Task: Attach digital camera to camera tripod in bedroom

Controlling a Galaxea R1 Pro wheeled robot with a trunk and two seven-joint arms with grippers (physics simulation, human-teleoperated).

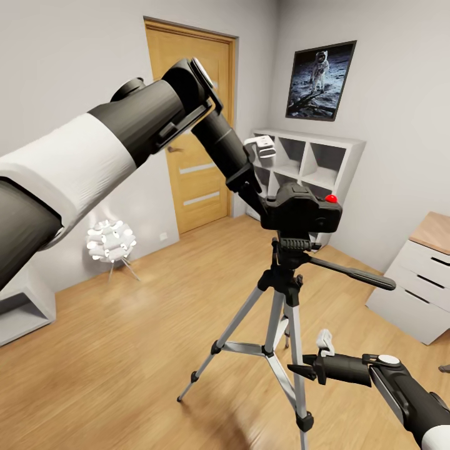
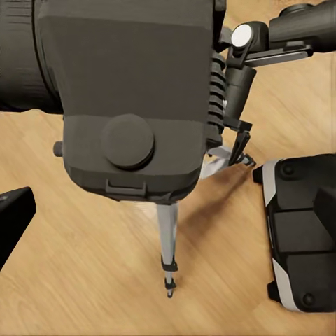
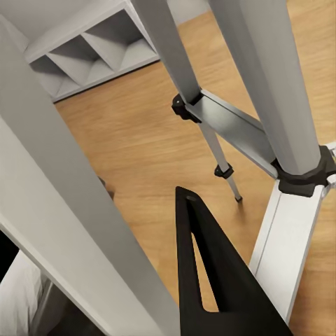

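The digital camera [image 1: 303, 212] is sitting on top of the camera tripod [image 1: 282, 325], directly on its black head, with its red button [image 1: 331, 199] facing up, in the middle of the bedroom floor [image 1: 125, 362]. The left arm is reaching down from the upper left, and the left gripper [image 1: 261, 199] is meeting the camera's left side; from the head view its fingers are hidden against the black body, so whether they are pressing it cannot be told there. In the left wrist view the digital camera [image 2: 129, 98] is lying between the two fingers: one dark fingertip [image 2: 14, 217] is showing on one side and the other finger [image 2: 301, 231] on the far side, both standing apart from the camera body with floor visible between, so the left claw is spread and released rather than clamped. Below the camera, a silver tripod leg [image 2: 166, 245] is running down to the planks. The right gripper [image 1: 306, 370] is hovering low, with a tripod leg between its two fingers; in the right wrist view one black finger [image 3: 210, 280] is pointing among the silver legs [image 3: 280, 91], and whether that claw is spread or clenched cannot be told. The long pan handle [image 1: 353, 273] is sticking out to the right, above the right gripper. Behind are standing a wooden door [image 1: 194, 137], a white cube shelf [image 1: 312, 159] and an astronaut poster [image 1: 320, 80].
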